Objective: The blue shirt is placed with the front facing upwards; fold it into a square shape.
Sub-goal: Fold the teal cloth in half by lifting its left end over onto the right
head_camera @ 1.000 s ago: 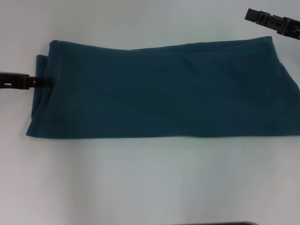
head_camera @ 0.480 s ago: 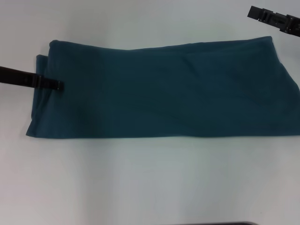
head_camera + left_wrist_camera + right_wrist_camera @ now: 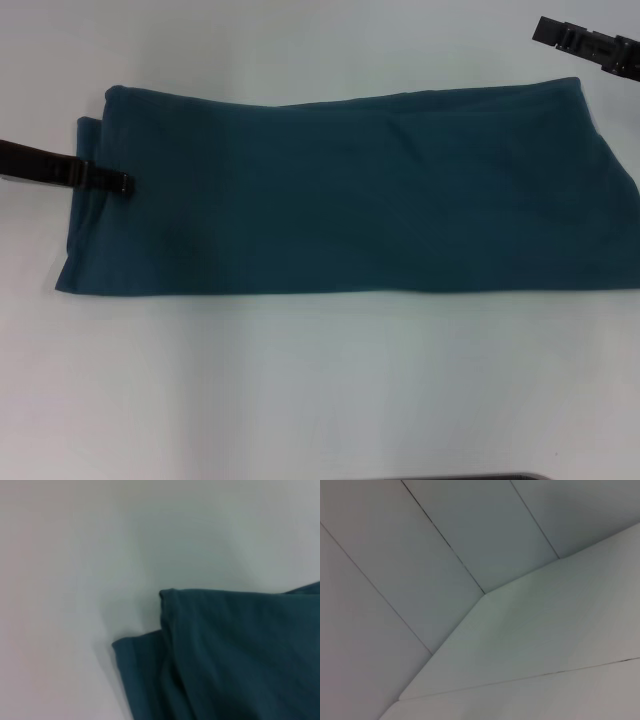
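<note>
from the head view, the blue shirt [image 3: 340, 190] lies flat on the white table [image 3: 320, 390] as a long band folded lengthwise, running from the robot's left side to the right edge of the picture. its near edge is a straight fold line; its far edge climbs slightly toward the right. at the left end two layers show, the lower one sticking out a little past the upper. no lettering or collar is visible. the left gripper [image 3: 122, 183] reaches in from the left edge as a thin dark bar, and its tip overlaps the shirt's left end, just inside the hem. whether its fingers are apart or together, or pinching any cloth, cannot be told from here. the right gripper [image 3: 548, 30] hangs at the far right corner, above the table and clear of the shirt's far right corner; its finger state cannot be told either.

in the left wrist view, the shirt's stacked end [image 3: 225, 655] fills the lower part: an upper layer with a rounded corner sits over a lower layer that juts out beside it, both on the white table [image 3: 100, 555]. no fingers appear.

in the right wrist view, only pale panels [image 3: 445, 545] with thin dark seams and a pale slab edge [image 3: 530, 640] show; neither shirt nor fingers appear.
</note>
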Controlling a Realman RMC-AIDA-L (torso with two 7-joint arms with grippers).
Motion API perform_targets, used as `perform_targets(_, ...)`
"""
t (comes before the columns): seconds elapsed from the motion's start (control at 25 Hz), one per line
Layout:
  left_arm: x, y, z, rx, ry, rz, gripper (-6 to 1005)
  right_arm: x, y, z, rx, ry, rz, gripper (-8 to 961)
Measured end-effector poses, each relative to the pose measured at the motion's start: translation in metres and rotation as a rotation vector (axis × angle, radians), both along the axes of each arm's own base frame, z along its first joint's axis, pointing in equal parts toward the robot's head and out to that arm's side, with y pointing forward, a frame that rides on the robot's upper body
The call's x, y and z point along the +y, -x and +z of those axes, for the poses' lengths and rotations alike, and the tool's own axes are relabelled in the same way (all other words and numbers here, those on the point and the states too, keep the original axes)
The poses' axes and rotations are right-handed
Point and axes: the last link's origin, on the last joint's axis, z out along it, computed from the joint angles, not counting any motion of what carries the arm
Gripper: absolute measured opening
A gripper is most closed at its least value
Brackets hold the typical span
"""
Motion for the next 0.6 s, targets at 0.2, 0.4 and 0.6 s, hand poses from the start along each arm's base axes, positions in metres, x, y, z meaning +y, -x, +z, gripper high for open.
perform_targets(0.2, 0.0009, 0.0015, -0.0019, 0.003, 0.004, 0.012, 797, 0.0001, 0.0000, 0.0001, 0.000, 0.000, 0.000, 710)
perform_targets(0.4, 0.0031, 0.0010, -0.0037, 0.003, 0.003, 0.013, 796, 0.0002, 0.0001, 0.0004, 0.000, -0.001, 0.001, 710)
perform_targets(0.6, 0.0053, 0.0009, -0.0031, 0.004, 0.003, 0.025, 795, 0.0001, 0.0000, 0.0007, 0.000, -0.001, 0.001, 710)
